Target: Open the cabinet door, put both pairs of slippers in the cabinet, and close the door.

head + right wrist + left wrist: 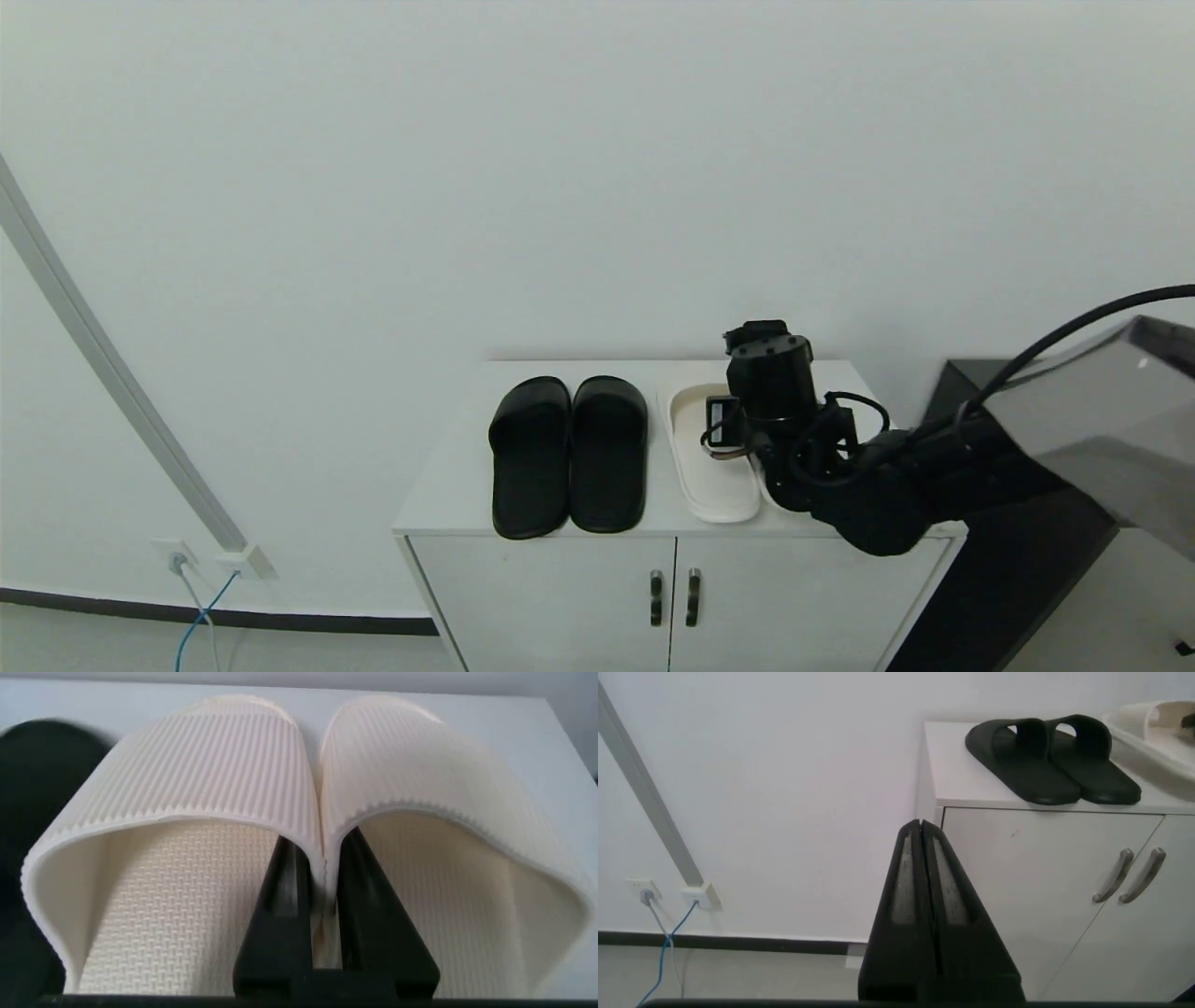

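Cream ribbed slippers point(206, 775) sit side by side on top of the white cabinet point(448, 495), toward its right end, toes toward the wall. The right claw point(322, 873) has one finger pushed under each strap. The two inner strap edges, which touch each other, are pinched between its pads. In the head view the right arm point(878, 485) comes in from 4 o'clock and covers most of the right-hand cream slipper, leaving the left-hand one point(714, 467) largely in sight.

The black slippers point(568, 457) lie at 9 o'clock of the cream pair, the two shoes touching along their inner sides, heels close to the front edge of the cabinet top. A narrow strip of bare top separates the two pairs.

Both cabinet doors point(551, 597) are closed. Their two metal handles point(674, 597) stand upright next to each other at the centre seam, at 6 o'clock of the gap between the pairs.

The left claw point(921, 835) has its fingers pressed together with nothing between them. It hangs low off the cabinet's left front corner, well apart from the doors, with the black slippers point(1052, 756) at its 1 o'clock.

A wall socket with a blue cable point(177, 560) sits at 8 o'clock of the cabinet, at the foot of a slanted grey conduit point(93, 345).
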You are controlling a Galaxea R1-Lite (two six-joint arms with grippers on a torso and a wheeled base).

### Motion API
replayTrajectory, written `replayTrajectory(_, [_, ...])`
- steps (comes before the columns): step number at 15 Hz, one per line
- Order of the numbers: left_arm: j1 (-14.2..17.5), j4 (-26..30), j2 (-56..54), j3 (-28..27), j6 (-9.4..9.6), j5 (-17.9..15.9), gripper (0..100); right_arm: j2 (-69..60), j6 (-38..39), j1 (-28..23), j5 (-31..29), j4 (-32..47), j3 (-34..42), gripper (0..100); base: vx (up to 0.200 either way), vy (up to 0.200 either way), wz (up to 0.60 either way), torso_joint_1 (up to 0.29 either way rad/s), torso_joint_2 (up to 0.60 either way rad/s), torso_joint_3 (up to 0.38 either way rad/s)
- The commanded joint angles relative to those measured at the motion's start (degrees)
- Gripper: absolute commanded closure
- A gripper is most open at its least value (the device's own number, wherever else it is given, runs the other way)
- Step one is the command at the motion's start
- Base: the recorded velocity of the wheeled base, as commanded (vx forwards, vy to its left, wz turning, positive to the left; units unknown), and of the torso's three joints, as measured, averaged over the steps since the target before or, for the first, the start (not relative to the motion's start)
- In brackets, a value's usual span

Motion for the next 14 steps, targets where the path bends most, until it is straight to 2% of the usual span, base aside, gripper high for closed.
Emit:
replayTrajectory(1, [0.02,-0.01,0.07,0.0,-0.02,0.02,100,-14.71,-2.91,1.56,7.88,-1.18,11.22,100,0.0,0.0,0.0,0.0,0.0,0.0])
replayTrajectory(2, [0.02,-0.01,0.07,0.0,-0.02,0.02,100,-21.47,-4.58,2.88,15.7,-1.26,17.03,100,0.0,0.0,0.0,0.0,0.0,0.0])
replayTrajectory(3, [0.02,-0.01,0.07,0.0,-0.02,0.02,100,-25.08,-4.67,4.2,20.54,-0.82,20.1,100,0.0,0.0,0.0,0.0,0.0,0.0])
replayTrajectory(6, [0.02,-0.01,0.07,0.0,0.25,-0.42,100,-31.49,-4.67,6.84,30.56,-0.3,25.55,100,0.0,0.0,0.0,0.0,0.0,0.0])
replayTrajectory(7, [0.02,-0.01,0.07,0.0,0.25,-0.42,100,-31.49,-4.67,6.84,30.56,-0.3,25.55,100,0.0,0.0,0.0,0.0,0.0,0.0])
replayTrajectory(8, [0.02,-0.01,0.07,0.0,0.25,-0.51,100,-33.16,-6.17,7.01,33.63,-0.39,27.84,100,0.0,0.0,0.0,0.0,0.0,0.0])
replayTrajectory(10, [0.02,-0.01,0.07,0.0,0.25,-0.51,100,-33.34,-17.06,5.52,34.69,-2.32,30.39,100,0.0,0.0,0.0,0.0,0.0,0.0])
replayTrajectory(11, [0.02,-0.01,0.07,0.0,0.25,-0.51,100,-33.25,-19.88,5.52,36.97,-5.22,31.62,100,0.0,0.0,0.0,0.0,0.0,0.0])
replayTrajectory(12, [0.02,-0.01,0.07,0.0,0.16,-0.42,100,-33.07,-20.67,5.52,39.34,-8.47,33.11,100,0.0,0.0,0.0,0.0,0.0,0.0])
replayTrajectory(14, [0.02,-0.01,0.07,0.0,0.25,-0.42,100,-32.28,-20.67,5.43,40.4,-10.32,33.99,100,0.0,0.0,0.0,0.0,0.0,0.0])
